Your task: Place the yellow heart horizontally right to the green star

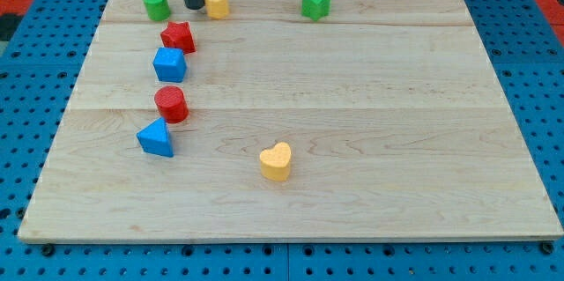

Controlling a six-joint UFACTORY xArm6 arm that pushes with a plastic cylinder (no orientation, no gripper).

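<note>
The yellow heart lies in the lower middle of the wooden board, away from the other blocks. A green block that looks like a star sits near the view's top edge, right of centre. A second, rounder green block sits at the top left. My tip is at the view's top, between the rounder green block and a yellow block, close to the yellow block's left side. It is far from the yellow heart.
A column of blocks runs down the view's left: a red block, a blue cube, a red cylinder and a blue triangular block. Blue pegboard surrounds the board.
</note>
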